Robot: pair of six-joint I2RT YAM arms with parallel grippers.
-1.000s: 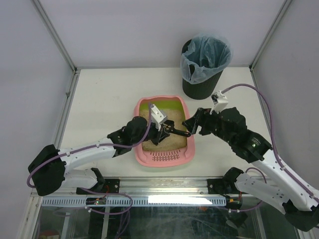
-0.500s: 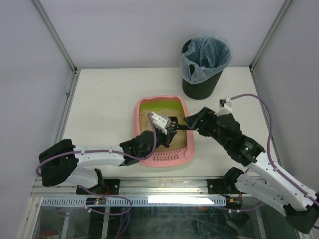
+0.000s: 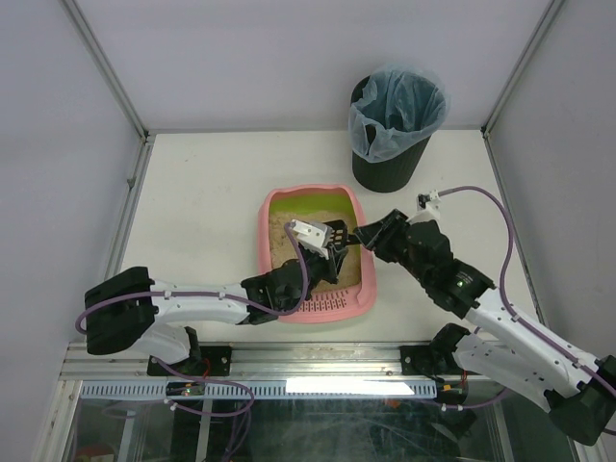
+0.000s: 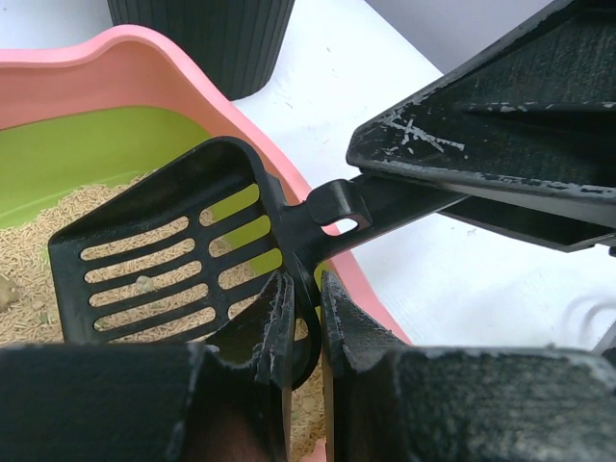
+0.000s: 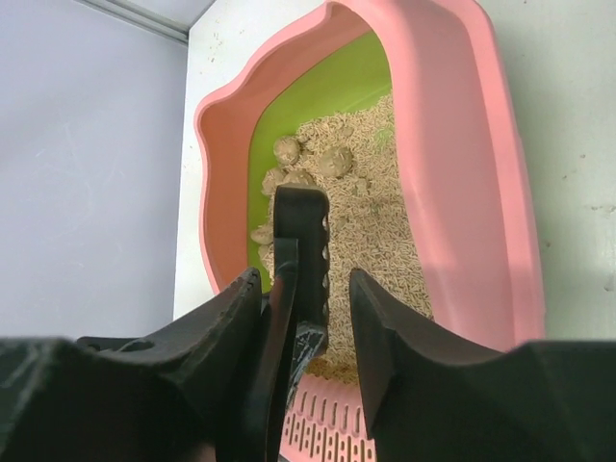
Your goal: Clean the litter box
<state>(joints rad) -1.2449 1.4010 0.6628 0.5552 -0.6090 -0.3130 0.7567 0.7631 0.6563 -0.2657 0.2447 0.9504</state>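
Handover of the scoop (image 4: 164, 260) is the step, I judge, above the litter box (image 5: 462, 144) on the table (image 3: 192, 183). Left gripper (image 4: 306, 289) clamps its neck. Right gripper (image 5: 303, 284) straddles the handle, a gap showing. Next I'd close right, then release left.

The litter box (image 3: 262, 236) is a pink plastic tray, a rounded rectangle with a wavy raised rim, lying flat on the white counter (image 3: 192, 212) just below the middle of the overhead frame. Its long axis runs up and down the picture. The lime-green inner end (image 3: 308, 203) points to the top of the frame and the slotted rim (image 3: 325, 306) to the bottom. Beige pellet litter (image 5: 375, 197) covers the floor, thinning toward the green end, and a few rounded clumps (image 5: 332, 160) lie on it there
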